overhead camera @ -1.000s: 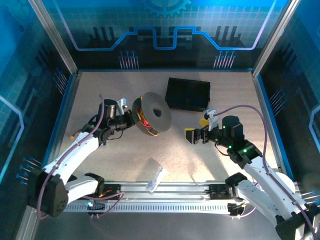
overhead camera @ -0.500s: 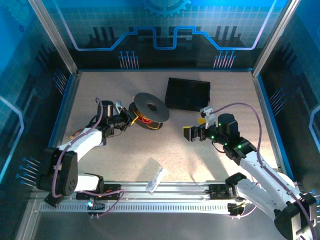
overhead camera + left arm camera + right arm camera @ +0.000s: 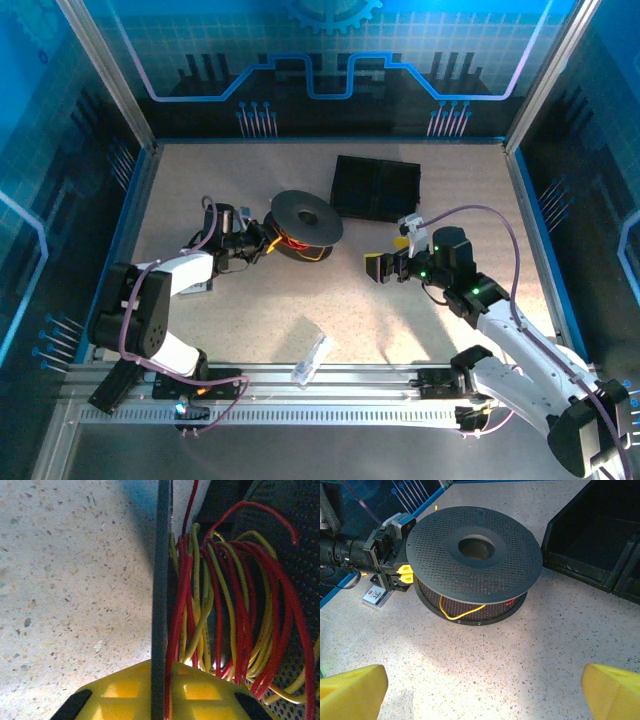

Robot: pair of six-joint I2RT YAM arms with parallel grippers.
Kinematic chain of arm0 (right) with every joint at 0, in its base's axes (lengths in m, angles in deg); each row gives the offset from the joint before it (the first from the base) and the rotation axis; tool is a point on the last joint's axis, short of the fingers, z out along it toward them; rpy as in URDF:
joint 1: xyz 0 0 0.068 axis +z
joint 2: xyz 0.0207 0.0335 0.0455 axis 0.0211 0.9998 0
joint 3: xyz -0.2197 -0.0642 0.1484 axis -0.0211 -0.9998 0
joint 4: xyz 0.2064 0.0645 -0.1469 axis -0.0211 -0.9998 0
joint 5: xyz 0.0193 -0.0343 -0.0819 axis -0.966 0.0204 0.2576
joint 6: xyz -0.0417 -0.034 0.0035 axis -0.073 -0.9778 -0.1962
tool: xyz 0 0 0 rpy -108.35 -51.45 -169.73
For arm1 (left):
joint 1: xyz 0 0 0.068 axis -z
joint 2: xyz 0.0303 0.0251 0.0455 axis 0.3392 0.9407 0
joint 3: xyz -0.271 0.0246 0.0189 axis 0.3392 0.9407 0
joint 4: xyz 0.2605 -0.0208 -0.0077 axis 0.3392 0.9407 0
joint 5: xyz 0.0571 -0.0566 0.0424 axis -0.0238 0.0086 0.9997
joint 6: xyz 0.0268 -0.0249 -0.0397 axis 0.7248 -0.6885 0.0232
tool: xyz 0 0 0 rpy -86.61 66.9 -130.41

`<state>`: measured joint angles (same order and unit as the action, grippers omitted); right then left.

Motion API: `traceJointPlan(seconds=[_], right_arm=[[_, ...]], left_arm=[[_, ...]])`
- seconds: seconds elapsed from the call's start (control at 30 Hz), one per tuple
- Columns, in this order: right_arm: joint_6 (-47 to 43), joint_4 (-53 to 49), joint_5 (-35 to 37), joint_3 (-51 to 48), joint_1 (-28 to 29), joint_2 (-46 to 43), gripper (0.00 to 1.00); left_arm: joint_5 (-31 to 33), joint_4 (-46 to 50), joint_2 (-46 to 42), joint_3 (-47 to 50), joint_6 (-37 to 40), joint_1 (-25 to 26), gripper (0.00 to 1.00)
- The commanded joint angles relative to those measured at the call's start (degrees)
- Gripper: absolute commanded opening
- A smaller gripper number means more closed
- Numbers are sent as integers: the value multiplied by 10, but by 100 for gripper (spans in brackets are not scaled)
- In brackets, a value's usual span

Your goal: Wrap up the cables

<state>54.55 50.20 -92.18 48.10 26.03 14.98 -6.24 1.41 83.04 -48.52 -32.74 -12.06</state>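
spool still tilted, left tool at rim

Cables between black spool flanges

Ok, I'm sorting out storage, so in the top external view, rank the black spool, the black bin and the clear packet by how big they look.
1. black bin, slightly the largest
2. black spool, close behind the bin
3. clear packet, clearly the smallest
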Motion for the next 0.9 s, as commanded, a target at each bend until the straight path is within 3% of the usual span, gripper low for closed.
traceJointPlan(seconds=[0.0,0.03,0.27,0.43,0.67,0.73,0.77,0.87], right_arm=[[2,7,1,-10,6,-1,100],[3,9,-1,-12,6,0,100],[11,-1,-12,-4,7,14,100],[19,-31,-8,7,7,11,100],[24,-102,-5,31,7,-7,100],[27,-116,-4,29,10,-25,100],[27,-124,-3,28,12,-33,100],[30,-157,22,23,27,-71,100]], left_arm=[[15,24,-10,-16,34,-3,14],[24,41,-15,-19,43,-3,15],[55,106,-45,-22,76,-3,50],[115,175,-105,-16,100,-3,73],[191,269,-229,9,130,-5,83],[207,305,-269,4,146,-4,88],[215,322,-286,1,154,-3,97],[252,380,-365,-10,181,6,99]])
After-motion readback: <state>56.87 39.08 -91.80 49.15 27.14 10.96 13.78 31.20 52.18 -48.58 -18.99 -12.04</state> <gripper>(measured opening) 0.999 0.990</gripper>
